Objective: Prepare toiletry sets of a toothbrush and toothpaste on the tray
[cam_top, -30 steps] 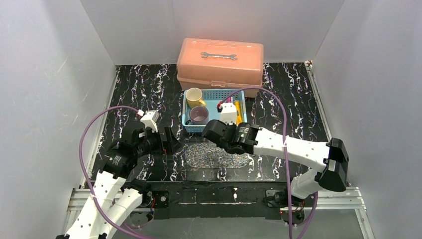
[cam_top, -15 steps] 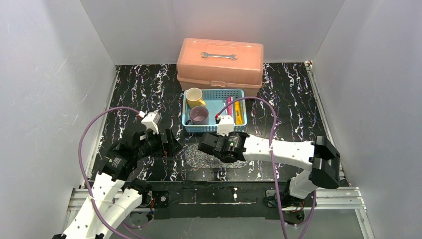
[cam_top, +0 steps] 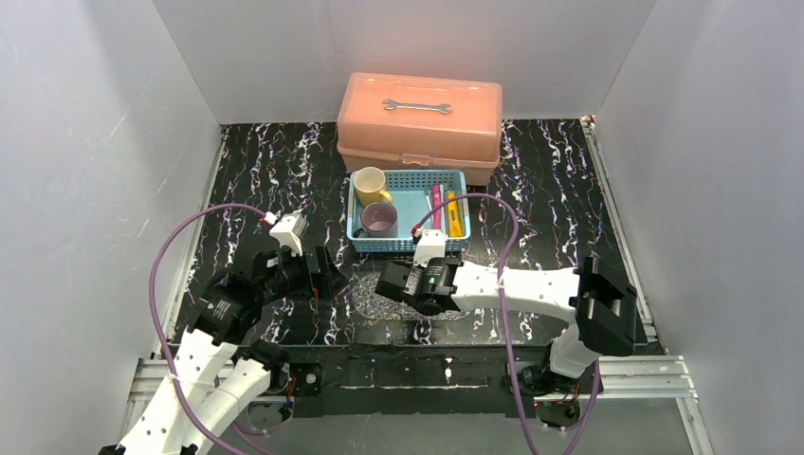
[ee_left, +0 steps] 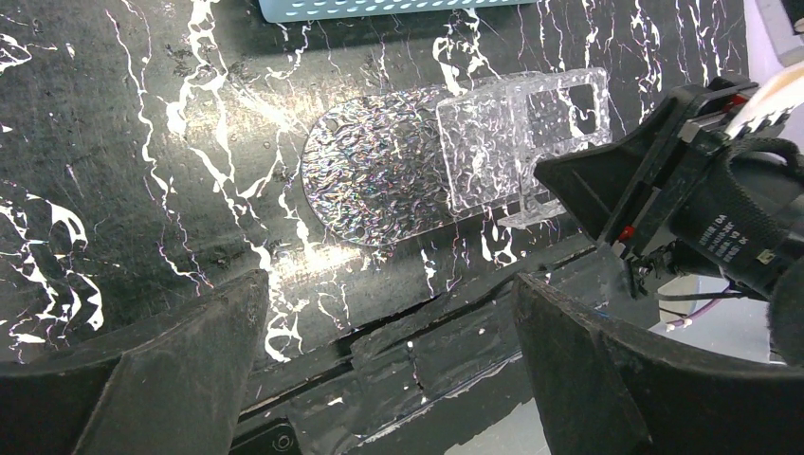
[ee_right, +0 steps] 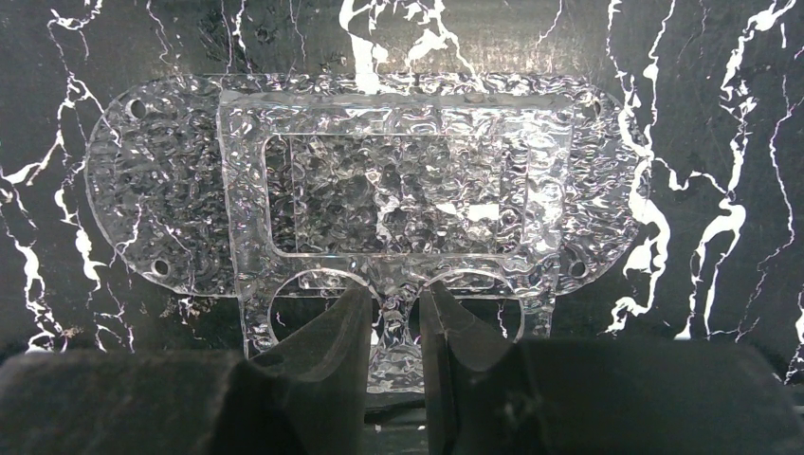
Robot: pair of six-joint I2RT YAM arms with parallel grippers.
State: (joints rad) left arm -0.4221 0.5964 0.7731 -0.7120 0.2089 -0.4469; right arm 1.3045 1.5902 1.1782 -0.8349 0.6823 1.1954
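Observation:
The clear glittery tray [cam_top: 372, 290] lies on the black mat in front of the basket, also seen in the left wrist view [ee_left: 398, 161] and the right wrist view [ee_right: 379, 190]. My right gripper [cam_top: 392, 283] comes at it low from the near right. Its fingers [ee_right: 395, 299] are shut on the narrow strip between the two round cutouts of a separate clear holder above the tray. My left gripper [cam_top: 332, 275] hovers just left of the tray, jaws wide open and empty [ee_left: 389, 284]. The magenta toothpaste [cam_top: 436, 202] and the yellow toothpaste [cam_top: 453, 214] lie in the basket. I cannot make out a toothbrush.
A light-blue mesh basket [cam_top: 408, 176] holds a yellow mug [cam_top: 370, 185] and a purple mug [cam_top: 379, 220]. Behind it stands a salmon-pink toolbox [cam_top: 417, 128] with a wrench [cam_top: 415, 105] on its lid. White walls close in the mat on three sides.
My right arm has drawn back from over the basket toward the near edge and dropped lower, uncovering the tubes. Its jaws have kept the same width. The left arm has barely shifted.

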